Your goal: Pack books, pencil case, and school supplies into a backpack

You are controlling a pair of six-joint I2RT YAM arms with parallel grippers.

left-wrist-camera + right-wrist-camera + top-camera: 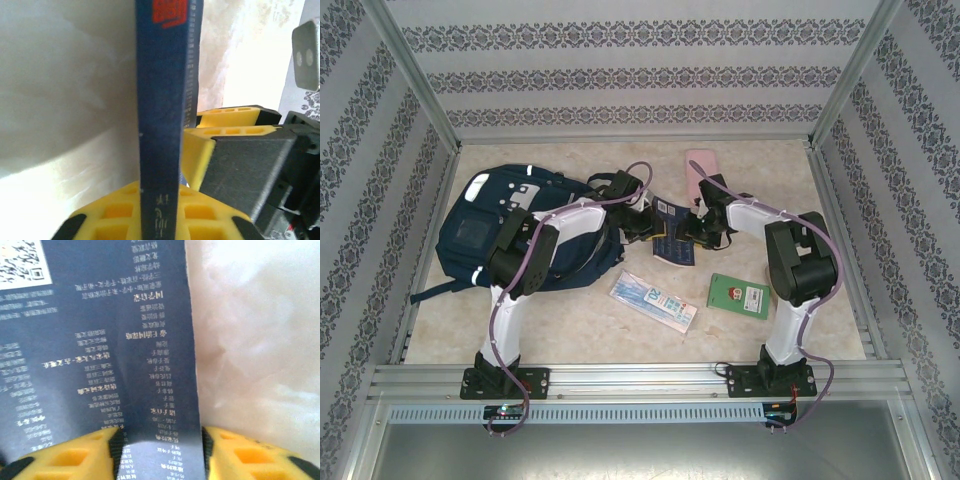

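Top external: both arms bent inward, wrists meeting mid-table (570, 330) toward the far edge, just right of the backpack (480, 235). Left gripper (642, 224) pressed tight on a dark blue book (672, 242), edge-on between its pads. Right gripper (703, 232) spread, fingers either side of the same book's cover.

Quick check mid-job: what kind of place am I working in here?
Probably a staged robot test booth, not a real room: aluminium frame rails box it in, patterned wallpaper panels form the walls, and a marble-look tabletop holds the backpack.
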